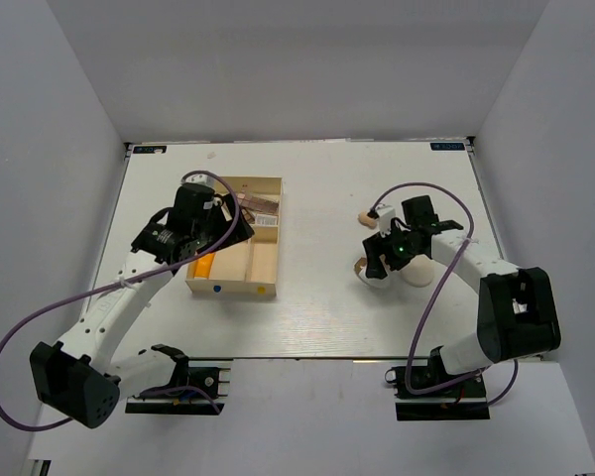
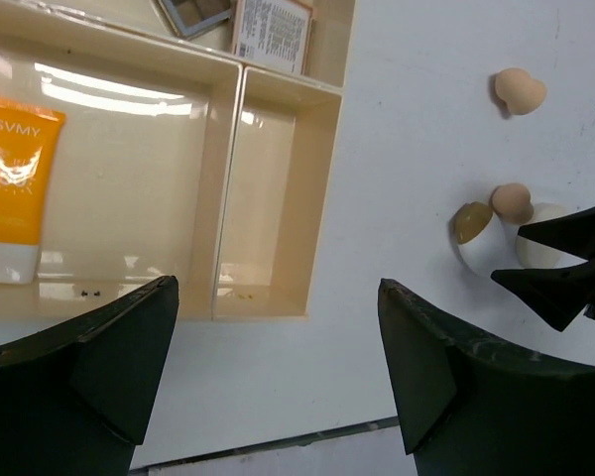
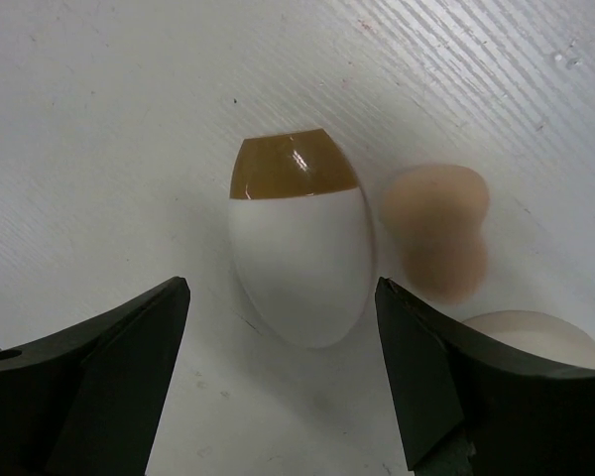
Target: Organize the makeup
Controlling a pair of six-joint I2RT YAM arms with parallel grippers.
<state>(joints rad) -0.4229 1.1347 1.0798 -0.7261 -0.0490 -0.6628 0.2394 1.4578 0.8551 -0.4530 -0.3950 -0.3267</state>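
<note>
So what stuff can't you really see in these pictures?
Top view: the left arm covers much of the wooden box; the orange tube barely peeks out.
Left wrist view: the eyeshadow palette is cut off by the top edge.
Right wrist view: the tan sponge is blurry; the round puff runs off the corner.

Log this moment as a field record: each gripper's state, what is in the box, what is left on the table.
left gripper: open, holding nothing, above the wooden divided box
right gripper: open, one finger on each side of the white oval piece, gaps on both sides
in box: orange tube in the wide compartment; eyeshadow palette in the far compartment
on table: white oval piece with brown cap; near tan sponge beside it; round cream puff; far tan sponge apart
</note>
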